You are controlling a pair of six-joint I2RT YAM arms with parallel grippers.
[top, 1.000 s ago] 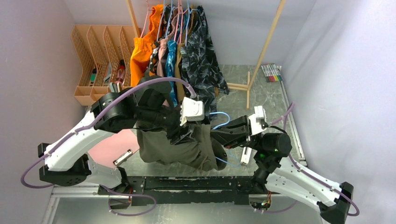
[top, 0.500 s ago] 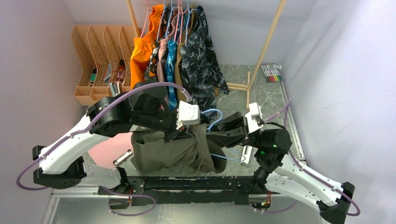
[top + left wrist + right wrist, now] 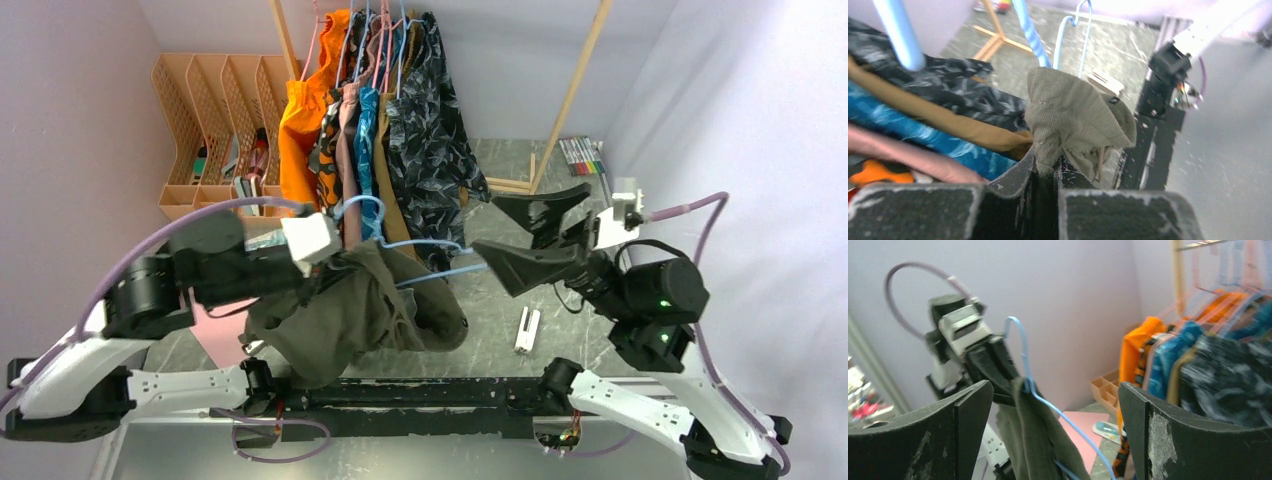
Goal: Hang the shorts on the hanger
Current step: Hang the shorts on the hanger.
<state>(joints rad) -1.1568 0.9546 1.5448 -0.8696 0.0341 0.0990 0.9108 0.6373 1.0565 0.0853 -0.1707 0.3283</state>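
The olive-green shorts (image 3: 350, 318) hang bunched over the light-blue hanger (image 3: 432, 246), held up in the air left of centre. My left gripper (image 3: 335, 266) is shut on a fold of the shorts (image 3: 1071, 112), just under the hanger's hook (image 3: 356, 205). In the left wrist view its jaws pinch the ribbed fabric, and the hanger (image 3: 1074, 35) rises behind it. My right gripper (image 3: 487, 222) stands wide open to the right of the hanger's tip and holds nothing. From its wrist I see the hanger (image 3: 1024, 357) and the shorts (image 3: 1034, 442) between its spread fingers, farther away.
A wooden rail (image 3: 572, 95) at the back carries hung garments: orange (image 3: 300, 105), blue (image 3: 365, 130) and dark camouflage (image 3: 432, 120). Peach file racks (image 3: 205, 100) stand at back left. Markers (image 3: 582, 155) lie at back right. A pink sheet (image 3: 215, 325) and a white object (image 3: 526, 330) lie on the table.
The right gripper opened, let go of the hanger and drew back to the right. The left arm swung left, carrying the shorts and hanger closer to the hung clothes.
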